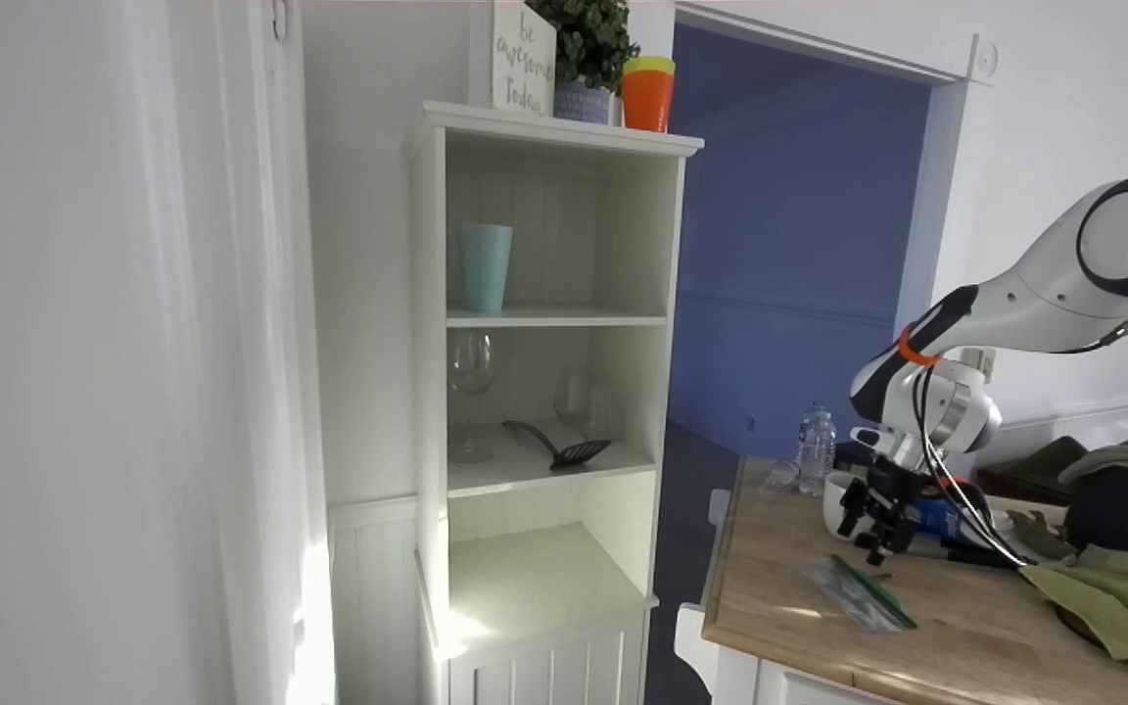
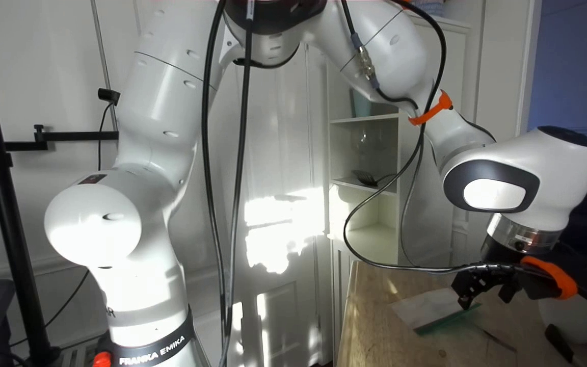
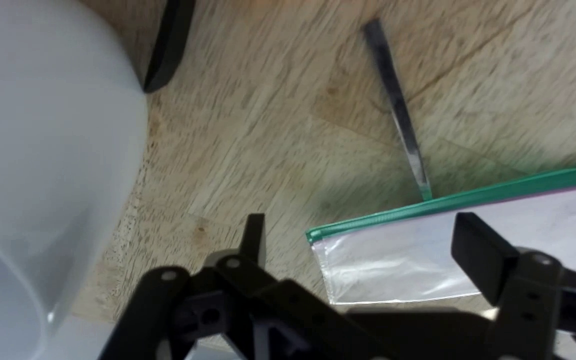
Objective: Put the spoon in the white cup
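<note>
The white cup (image 3: 63, 100) fills the left side of the wrist view. It stands on the wooden table, partly behind my gripper in an exterior view (image 1: 833, 501), and also shows in an exterior view (image 2: 571, 318). The spoon (image 3: 399, 107) shows as a thin dark metal handle on the table; it also shows in an exterior view (image 2: 497, 339). Its lower end meets the green edge of a plastic bag, and its bowl is hidden. My gripper (image 3: 368, 245) is open and empty above the bag, fingers wide apart, with the cup to its left in the wrist view.
The zip bag (image 3: 398, 255) lies flat below my fingers. A black handle (image 3: 170, 47) lies beside the cup. Clear bottles (image 1: 817, 450), a blue pack (image 1: 934, 517) and green cloth (image 1: 1112, 602) are on the table. A white shelf (image 1: 549, 480) stands beyond.
</note>
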